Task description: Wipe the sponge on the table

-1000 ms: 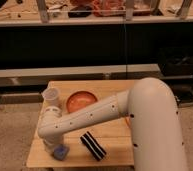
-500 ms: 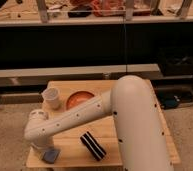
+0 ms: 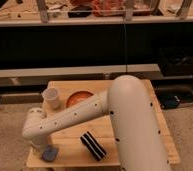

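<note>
Arm [image 3: 75,117] low, fingers [image 3: 42,148] on sponge [image 3: 51,154], table [image 3: 35,161] corner

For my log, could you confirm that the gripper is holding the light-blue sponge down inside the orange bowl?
Not quite. The gripper is holding the light-blue sponge down on the wooden table, near its front corner, not inside the orange bowl. The camera view shows this.
</note>
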{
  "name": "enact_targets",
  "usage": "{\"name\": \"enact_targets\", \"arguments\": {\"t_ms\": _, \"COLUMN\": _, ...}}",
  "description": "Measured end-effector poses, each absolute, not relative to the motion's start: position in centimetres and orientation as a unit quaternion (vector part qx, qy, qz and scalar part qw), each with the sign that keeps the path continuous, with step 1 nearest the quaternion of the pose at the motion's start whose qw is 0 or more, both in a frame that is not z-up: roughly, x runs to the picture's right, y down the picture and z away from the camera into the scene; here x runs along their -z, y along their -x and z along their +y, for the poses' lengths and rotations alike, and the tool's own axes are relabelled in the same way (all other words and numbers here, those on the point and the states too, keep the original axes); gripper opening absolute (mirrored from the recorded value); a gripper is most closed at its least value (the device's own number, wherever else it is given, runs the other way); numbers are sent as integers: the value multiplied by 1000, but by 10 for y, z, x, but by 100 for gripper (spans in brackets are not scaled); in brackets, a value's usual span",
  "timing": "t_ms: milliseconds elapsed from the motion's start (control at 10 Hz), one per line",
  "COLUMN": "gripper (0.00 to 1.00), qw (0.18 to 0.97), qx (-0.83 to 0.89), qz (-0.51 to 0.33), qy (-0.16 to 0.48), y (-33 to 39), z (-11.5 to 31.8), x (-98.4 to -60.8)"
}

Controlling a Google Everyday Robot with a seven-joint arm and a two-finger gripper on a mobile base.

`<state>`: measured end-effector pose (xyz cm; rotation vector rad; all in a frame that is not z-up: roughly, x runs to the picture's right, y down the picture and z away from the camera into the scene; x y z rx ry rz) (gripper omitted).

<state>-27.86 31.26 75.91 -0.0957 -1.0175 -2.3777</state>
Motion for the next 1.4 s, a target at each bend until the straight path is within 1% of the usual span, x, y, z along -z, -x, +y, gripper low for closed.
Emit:
{"name": "enact_targets", "arguments": {"t_ms": 200, "gripper": 0, "qw": 265, "qx": 889, "qz": -373, "qy": 30, "y": 292, "z": 293, "x": -769}}
{"name": "enact_targets", "arguments": {"t_ms": 400, "gripper": 0, "qw": 260, "qx": 893, "qz": -366, "qy": 28, "y": 304, "z": 258, "x": -788}}
{"name": "enact_targets", "arguments": {"t_ms": 500, "gripper": 0, "qw": 260, "qx": 894, "qz": -363, "qy": 29, "y": 306, "z": 249, "x": -792}}
{"name": "enact_targets", "arguments": {"t_ms": 700, "gripper": 0, "qw": 266, "qx": 894, "qz": -358, "qy": 32, "y": 304, "z": 235, "x": -798}}
{"name": "enact_targets", "arguments": {"t_ms": 1000, "gripper": 0, "qw": 298, "qx": 887, "qz": -351, "qy": 46, "y": 269, "z": 221, "x": -804}}
{"name": "enact_targets", "arguments": {"t_ms": 1400, "gripper": 0, "qw": 329, "qx": 877, "qz": -344, "qy": 61, "y": 238, "z": 213, "x": -807}}
